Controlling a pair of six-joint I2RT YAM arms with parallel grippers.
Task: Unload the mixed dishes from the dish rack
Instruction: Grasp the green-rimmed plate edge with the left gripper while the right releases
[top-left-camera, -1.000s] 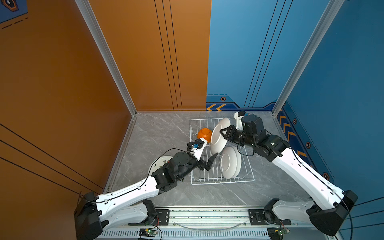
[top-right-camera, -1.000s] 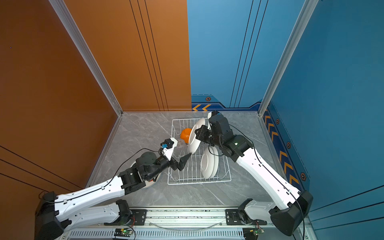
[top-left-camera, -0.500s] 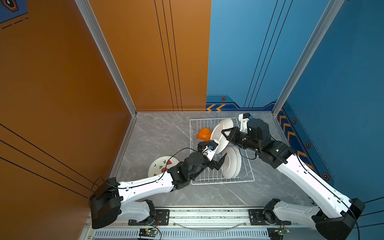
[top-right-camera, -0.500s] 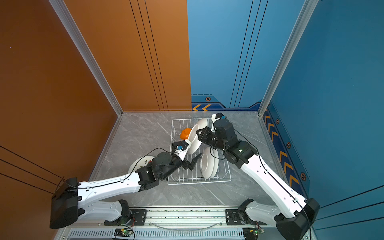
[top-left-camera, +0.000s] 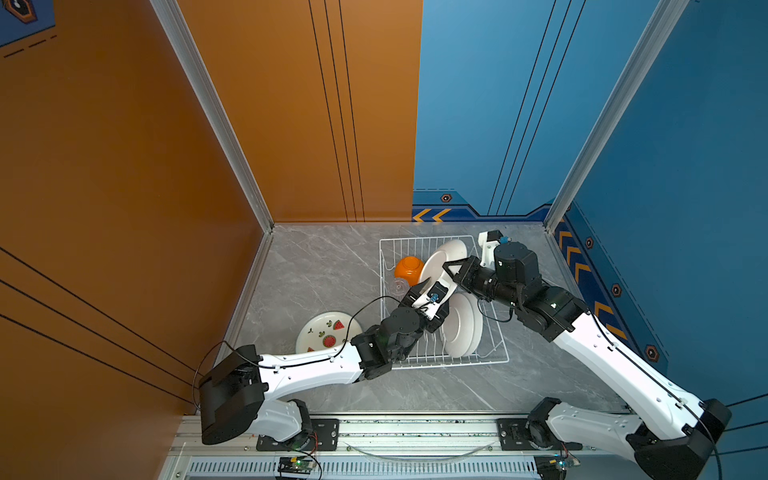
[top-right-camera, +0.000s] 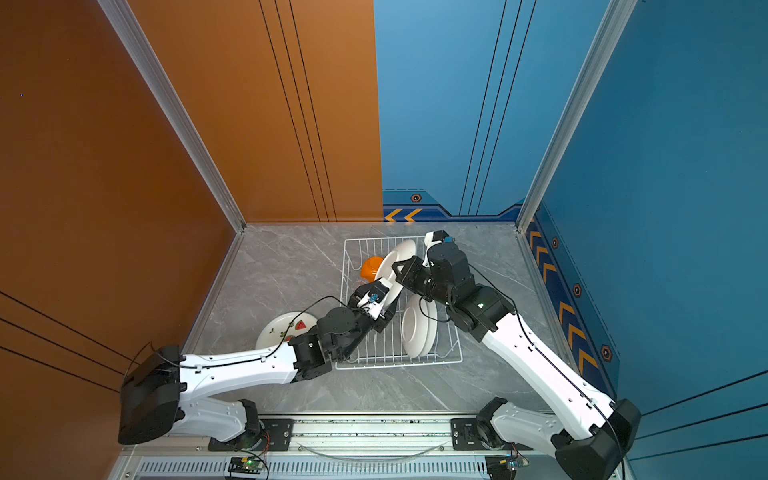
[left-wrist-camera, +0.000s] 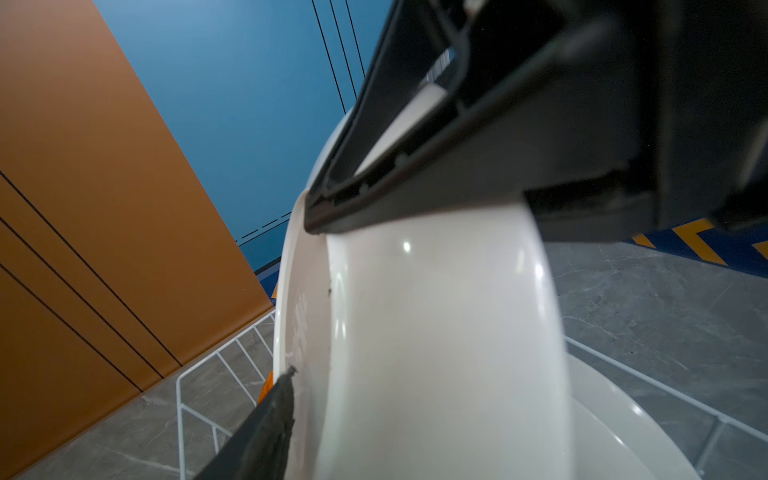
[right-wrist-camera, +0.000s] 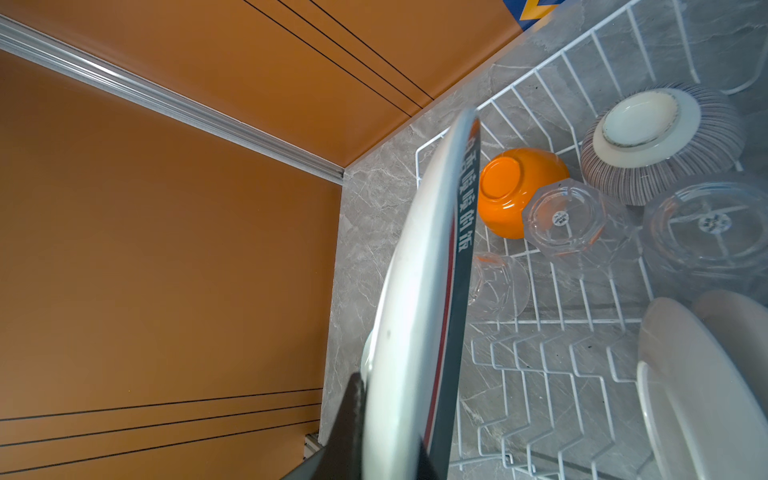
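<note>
My right gripper (top-left-camera: 451, 272) (top-right-camera: 402, 270) is shut on the rim of a white plate (top-left-camera: 436, 264) (top-right-camera: 390, 266) with a dark teal rim, held on edge above the dish rack (top-left-camera: 449, 365) (top-right-camera: 399, 365). My left gripper (top-left-camera: 426, 291) (top-right-camera: 374, 293) straddles the plate's lower edge. One of its fingers (left-wrist-camera: 278, 415) lies against the plate's underside (left-wrist-camera: 436, 332); the other is hidden. In the rack are an orange bowl (right-wrist-camera: 515, 187) (top-left-camera: 407, 268), a ribbed bowl (right-wrist-camera: 665, 141), clear glass cups (right-wrist-camera: 565, 220) and upright plates (top-left-camera: 461, 328) (right-wrist-camera: 698, 395).
A plate with watermelon pictures (top-left-camera: 322, 332) (top-right-camera: 282, 330) lies flat on the grey table left of the rack, partly under my left arm. Orange and blue walls close in the table at the left, back and right.
My left gripper has swung from beside the upright plates up to the held plate, and its jaws have narrowed. My right gripper has kept its grip and barely moved.
</note>
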